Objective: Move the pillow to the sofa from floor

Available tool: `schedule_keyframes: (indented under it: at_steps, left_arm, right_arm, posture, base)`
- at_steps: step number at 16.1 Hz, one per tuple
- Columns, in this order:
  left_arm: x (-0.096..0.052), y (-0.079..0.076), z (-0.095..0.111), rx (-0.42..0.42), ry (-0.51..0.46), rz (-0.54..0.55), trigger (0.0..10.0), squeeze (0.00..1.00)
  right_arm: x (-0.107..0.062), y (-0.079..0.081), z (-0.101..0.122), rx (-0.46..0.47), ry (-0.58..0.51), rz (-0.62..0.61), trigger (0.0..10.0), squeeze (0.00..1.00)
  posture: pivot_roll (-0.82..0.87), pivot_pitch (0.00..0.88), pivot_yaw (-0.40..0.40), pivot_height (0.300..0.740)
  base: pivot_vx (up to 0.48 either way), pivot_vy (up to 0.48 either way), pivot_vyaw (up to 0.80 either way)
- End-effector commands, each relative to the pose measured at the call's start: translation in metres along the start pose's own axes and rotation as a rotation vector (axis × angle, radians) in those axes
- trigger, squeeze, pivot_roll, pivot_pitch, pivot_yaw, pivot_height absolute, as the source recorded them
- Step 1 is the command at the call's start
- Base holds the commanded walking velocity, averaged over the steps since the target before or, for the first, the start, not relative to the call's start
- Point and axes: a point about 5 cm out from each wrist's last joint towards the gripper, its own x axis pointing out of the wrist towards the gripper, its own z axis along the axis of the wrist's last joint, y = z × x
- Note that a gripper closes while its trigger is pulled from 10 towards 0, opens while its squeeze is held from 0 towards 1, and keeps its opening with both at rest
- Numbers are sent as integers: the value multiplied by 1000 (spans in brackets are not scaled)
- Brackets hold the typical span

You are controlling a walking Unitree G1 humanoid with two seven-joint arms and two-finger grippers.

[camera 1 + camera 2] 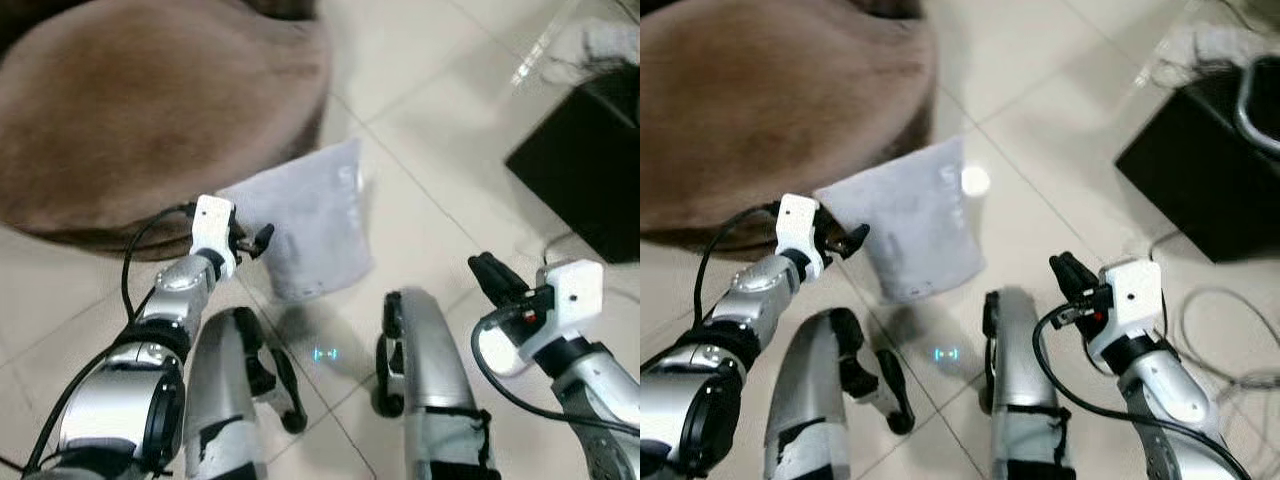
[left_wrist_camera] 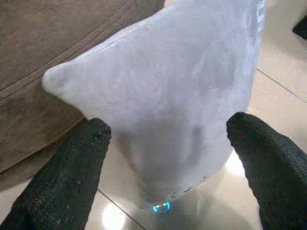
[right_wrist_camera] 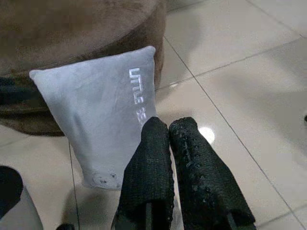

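Grey pillow (image 1: 310,225) is lying on the tiled floor (image 1: 440,180) against the brown sofa (image 1: 150,110), directly ahead of the spread left gripper (image 1: 262,238), while the right gripper (image 1: 492,272), fingers pressed together, is hanging farther off

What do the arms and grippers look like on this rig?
Silver metal arms with black joints. Each wrist carries a white boxy camera block, with black cables looping back along the forearm. The left gripper and right gripper each have two long black fingers with a knurled, dotted texture. A small red mark sits at the right wrist.
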Motion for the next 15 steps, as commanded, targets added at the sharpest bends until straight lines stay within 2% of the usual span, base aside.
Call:
schedule_keyframes:
  at_steps: [1, 3, 4, 5, 7, 9, 10, 11, 12, 15]
  left_arm:
    - [-7, 13, -9, -28, 22, 65, 10000, 1000]
    - [-9, 24, -4, -24, 1, 124, 10000, 1000]
    - [-12, 39, 4, -22, -24, 223, 10000, 1000]
    - [-14, 45, 7, -22, -33, 271, 10000, 1000]
    - [-17, 54, 11, -18, -49, 318, 10000, 1000]
    - [-21, 63, 16, -64, -73, 335, 10000, 1000]
    - [-20, 62, 17, -111, -82, 312, 10000, 1000]
    - [-18, 57, 12, -211, -77, 272, 10000, 180]
    - [-17, 53, 8, -226, -57, 255, 10000, 0]
    - [-16, 44, -6, -251, 4, 219, 10000, 0]
  right_arm:
    - [-14, 0, 11, -7, 3, -7, 10000, 0]
    - [-21, 2, 18, -10, 5, -7, 10000, 0]
    - [-27, 4, 23, -21, 15, -1, 10000, 0]
    - [-29, 5, 26, -26, 19, 1, 10000, 0]
    - [-35, 6, 32, -35, 25, 2, 10000, 0]
    - [-43, 7, 39, -38, 38, 0, 10000, 0]
    - [-46, 8, 42, -38, 45, 0, 10000, 0]
    - [-49, 9, 46, -58, 52, 8, 10000, 0]
    - [-50, 9, 48, -61, 52, 7, 10000, 0]
    - [-50, 9, 54, -70, 45, -3, 10000, 0]
  posture:
    - [-413, 550, 18, 563]
    - [-430, 560, 1, 563]
    - [-443, 564, -17, 563]
    - [-443, 564, -17, 563]
    - [-461, 576, -35, 563]
    - [-491, 590, -59, 563]
    - [-491, 590, -59, 563]
    - [-506, 582, -65, 563]
    - [-508, 577, -70, 563]
    - [-506, 586, -66, 563]
  base:
    - [0, 0, 0]
    - [0, 0, 0]
    - [0, 0, 0]
    - [0, 0, 0]
    - [0, 0, 0]
    - [0, 0, 0]
    - [0, 0, 0]
    - [0, 0, 0]
    - [0, 0, 0]
    - [0, 0, 0]
